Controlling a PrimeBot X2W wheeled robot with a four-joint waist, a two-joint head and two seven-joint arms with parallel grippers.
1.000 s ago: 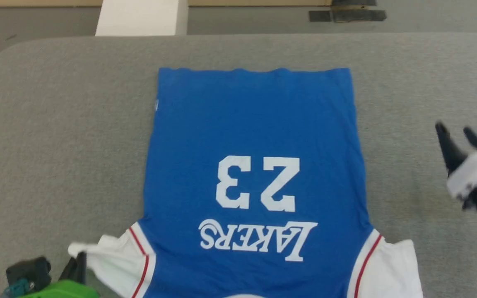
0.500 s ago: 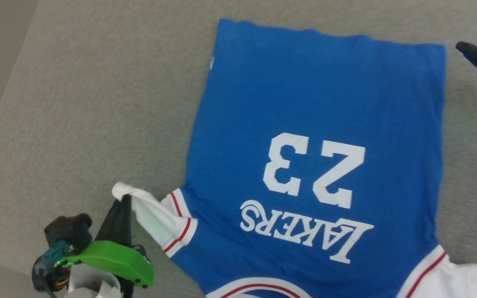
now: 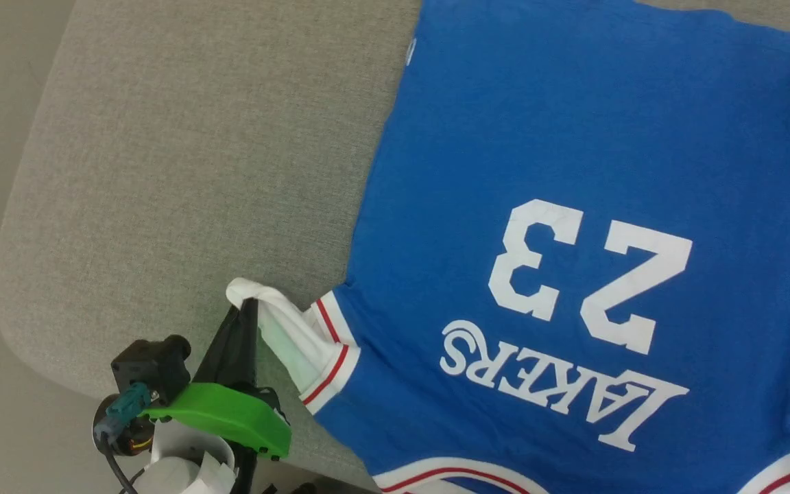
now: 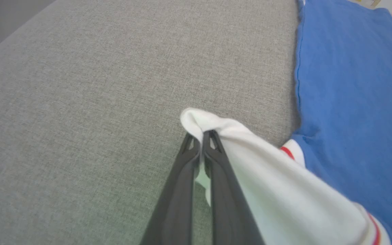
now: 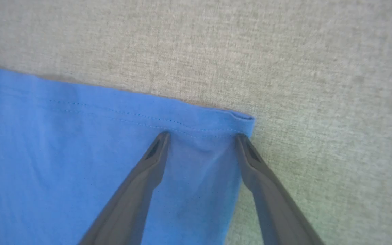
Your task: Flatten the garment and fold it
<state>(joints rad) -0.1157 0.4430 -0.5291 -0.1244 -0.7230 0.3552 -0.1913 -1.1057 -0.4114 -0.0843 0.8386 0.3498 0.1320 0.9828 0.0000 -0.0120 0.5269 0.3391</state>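
On the grey tabletop [image 3: 182, 158], the garment [image 3: 573, 171] lies print-up and largely flat, with its collar at the near edge and its hem at the far side. At the near left, the left claw [image 4: 201, 136] is pressed together on the bunched tip of the white sleeve [image 4: 260, 170], which is raised off the surface. The right claw [image 5: 201, 136] is spread wide at the far right hem corner [image 5: 242, 119], gripping nothing. The jersey knit is judged light, limp and not fragile. It drapes rather than holding shape, so stitched edges and corners offer the surest hold.
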